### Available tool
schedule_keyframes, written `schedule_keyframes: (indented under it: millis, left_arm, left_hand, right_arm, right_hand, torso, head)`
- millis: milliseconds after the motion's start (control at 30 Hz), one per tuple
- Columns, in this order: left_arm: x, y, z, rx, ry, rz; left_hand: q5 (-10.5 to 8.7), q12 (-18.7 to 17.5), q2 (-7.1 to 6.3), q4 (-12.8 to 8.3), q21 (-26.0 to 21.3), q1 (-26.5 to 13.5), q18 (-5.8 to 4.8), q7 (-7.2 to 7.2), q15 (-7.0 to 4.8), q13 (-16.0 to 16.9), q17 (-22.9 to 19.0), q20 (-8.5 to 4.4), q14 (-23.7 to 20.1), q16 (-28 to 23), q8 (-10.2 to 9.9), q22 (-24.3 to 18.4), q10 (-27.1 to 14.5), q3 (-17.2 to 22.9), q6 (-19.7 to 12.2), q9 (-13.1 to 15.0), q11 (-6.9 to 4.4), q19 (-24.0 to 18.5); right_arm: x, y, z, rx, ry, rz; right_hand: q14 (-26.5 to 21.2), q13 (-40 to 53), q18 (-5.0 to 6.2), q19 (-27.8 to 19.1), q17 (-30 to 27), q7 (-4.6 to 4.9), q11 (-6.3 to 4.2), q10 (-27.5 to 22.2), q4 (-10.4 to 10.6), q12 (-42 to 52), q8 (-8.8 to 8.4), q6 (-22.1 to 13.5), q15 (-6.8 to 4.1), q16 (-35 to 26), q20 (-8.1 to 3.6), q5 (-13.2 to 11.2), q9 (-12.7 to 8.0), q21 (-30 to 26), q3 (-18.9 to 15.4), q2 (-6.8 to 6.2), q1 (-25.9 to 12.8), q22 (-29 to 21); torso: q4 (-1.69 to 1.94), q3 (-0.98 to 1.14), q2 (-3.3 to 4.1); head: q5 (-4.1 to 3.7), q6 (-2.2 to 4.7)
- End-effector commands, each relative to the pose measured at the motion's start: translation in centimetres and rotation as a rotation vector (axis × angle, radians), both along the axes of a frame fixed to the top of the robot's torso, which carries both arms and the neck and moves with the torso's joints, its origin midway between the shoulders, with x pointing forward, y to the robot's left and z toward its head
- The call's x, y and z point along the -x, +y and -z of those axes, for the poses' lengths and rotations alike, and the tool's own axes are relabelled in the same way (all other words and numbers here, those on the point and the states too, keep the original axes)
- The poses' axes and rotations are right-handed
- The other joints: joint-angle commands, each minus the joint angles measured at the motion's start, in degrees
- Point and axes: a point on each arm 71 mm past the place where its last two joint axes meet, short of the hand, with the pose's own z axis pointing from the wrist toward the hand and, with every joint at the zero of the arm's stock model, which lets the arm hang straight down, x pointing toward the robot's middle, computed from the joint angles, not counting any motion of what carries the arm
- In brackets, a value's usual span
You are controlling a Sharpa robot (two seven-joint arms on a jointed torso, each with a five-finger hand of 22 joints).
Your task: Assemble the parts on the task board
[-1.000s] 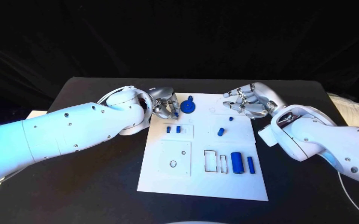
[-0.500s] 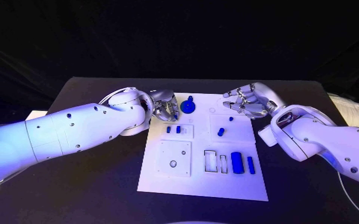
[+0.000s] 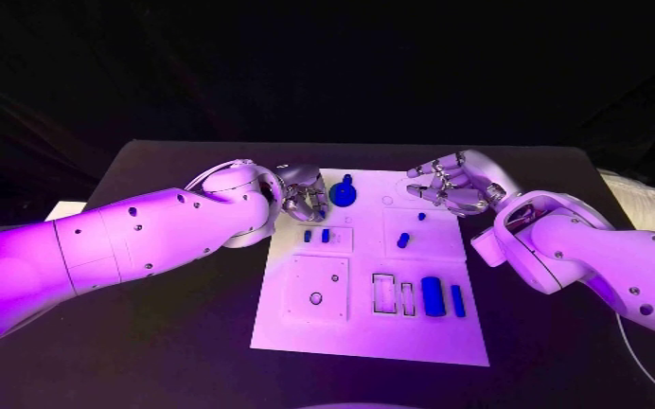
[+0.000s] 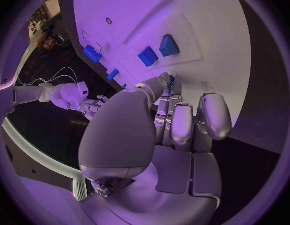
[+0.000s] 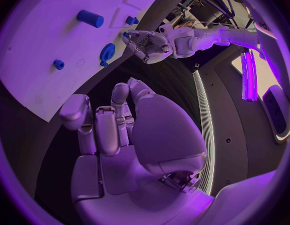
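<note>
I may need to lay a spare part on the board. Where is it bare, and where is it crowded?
Bare: the task board's near strip, below the square plate and the large blue cylinder. The far edge is crowded: the left hand sits beside the blue gear, the right hand over the far right corner.

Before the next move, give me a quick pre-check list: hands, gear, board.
1. Left hand at the blue gear, at the far end of the white board: ok, fingers right beside it.
2. Left hand actually gripping the gear: cannot tell, contact is hidden by the fingers.
3. Right hand carrying nothing: ok, fingers curled in over the board's far right corner.
4. Large blue cylinder and the slim blue bar beside it lying near the rectangular slots: ok.
5. Two small blue blocks in their square panel: ok.
</note>
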Motion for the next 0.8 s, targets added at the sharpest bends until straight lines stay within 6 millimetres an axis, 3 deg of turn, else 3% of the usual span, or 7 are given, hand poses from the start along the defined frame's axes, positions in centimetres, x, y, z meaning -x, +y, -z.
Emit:
schedule_keyframes:
  millis: [33, 467, 667, 800]
  left_arm:
    - [0.12, -0.18, 0.26, -0.027, 0.021, 0.013]
    - [0.11, -0.16, 0.41, -0.04, 0.034, 0.008]
    - [0.1, -0.13, 0.43, -0.04, 0.035, 0.004]
    - [0.08, -0.02, 0.5, -0.045, 0.043, -0.003]
  left_hand:
    - [-0.06, -0.31, -0.14, -0.14, 0.22, -0.62, -1.1, 0.03, 0.15, 0.06, -0.07, 0.24, 1.15, 0.39, -0.24, 1.26, 0.31, 0.18, 0.43, -0.04, -0.05, 0.17]
    - [-0.05, -1.36, -0.52, -0.29, 0.17, -1.34, -1.13, 0.39, 0.32, -0.06, -0.36, 0.29, 1.09, 0.44, -1.13, 1.36, -0.28, 0.11, -0.33, -0.43, 0.27, 0.12]
    - [-0.05, -2.21, -1.2, -0.39, 0.07, -2.06, -1.14, 0.93, 0.71, -0.12, -0.81, 0.58, 0.99, 0.42, -2.7, 1.42, -0.9, 0.17, -2.45, -1.19, 0.75, 0.07]
    - [-0.04, -2.47, -1.67, -0.51, -0.27, -2.47, -1.07, 1.28, 1.04, -0.24, -1.29, 0.88, 0.87, 0.38, -3.29, 1.32, -2.09, 0.62, -5.6, -2.31, 1.14, -0.03]
  right_arm:
    - [0.06, 0.11, -0.01, -0.003, -0.003, -0.011]
    - [0.04, 0.09, 0.01, -0.003, -0.002, -0.011]
    - [0.03, 0.09, 0.03, -0.002, -0.001, -0.011]
    - [0.04, 0.08, 0.03, 0.001, -0.003, -0.012]
  right_hand:
    - [2.27, -0.07, 0.37, -0.21, -0.06, 0.15, -0.04, -0.04, -0.03, -0.25, 0.14, 0.07, -0.39, -0.2, -0.12, 0.19, -0.02, -0.28, 0.29, -0.44, 0.17, -0.07]
    - [2.26, -0.31, 0.41, -0.29, -0.19, 0.14, -0.05, 0.01, 0.04, -0.42, 0.14, 0.07, -0.4, -0.32, -0.13, 0.34, -0.02, -0.44, 0.37, -0.51, 0.1, -0.27]
    - [2.26, -0.31, 0.41, -0.29, -0.19, 0.14, -0.05, 0.01, 0.04, -0.42, 0.14, 0.07, -0.4, -0.32, -0.13, 0.34, -0.02, -0.44, 0.37, -0.51, 0.1, -0.27]
    - [2.25, -0.4, 0.41, -0.31, -0.28, 0.14, -0.05, -0.03, 0.04, -0.53, 0.14, 0.07, -0.4, -0.38, -0.13, 0.35, -0.02, -0.46, 0.38, -0.52, 0.1, -0.3]
  torso:
    - [0.03, 0.02, -0.01]
    - [0.01, -0.03, -0.01]
    - [0.02, 0.01, -0.03]
    - [0.0, -0.01, -0.04]
  head:
    - [0.0, -0.06]
    - [0.04, -0.05]
    - [0.06, -0.14]
    - [0.08, -0.11]
